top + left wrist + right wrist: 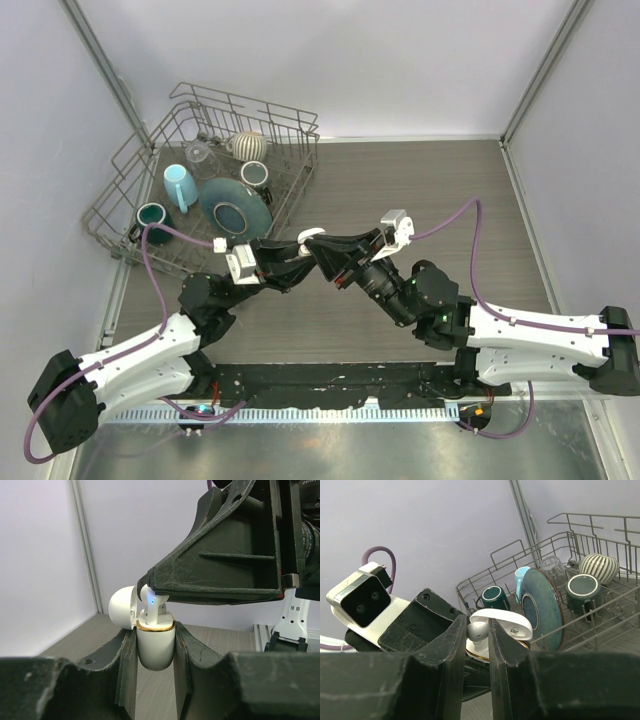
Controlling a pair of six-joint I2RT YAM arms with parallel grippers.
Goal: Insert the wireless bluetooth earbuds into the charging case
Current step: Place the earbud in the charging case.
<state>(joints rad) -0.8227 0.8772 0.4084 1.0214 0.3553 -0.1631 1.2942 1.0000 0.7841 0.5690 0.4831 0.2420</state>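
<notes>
The white charging case with a gold rim is held off the table, and my left gripper is shut on its body. Its lid is swung open to the back. One white earbud, showing a small blue light, stands stem-down in the case mouth. My right gripper is shut on the earbud, just in front of the open lid. In the top view the left gripper and the right gripper meet at mid-table, with the case between them.
A wire dish rack fills the back left corner. It holds a teal plate, a light blue cup, a dark teal mug, another mug, a glass and a striped bowl. White walls enclose the wood-grain table.
</notes>
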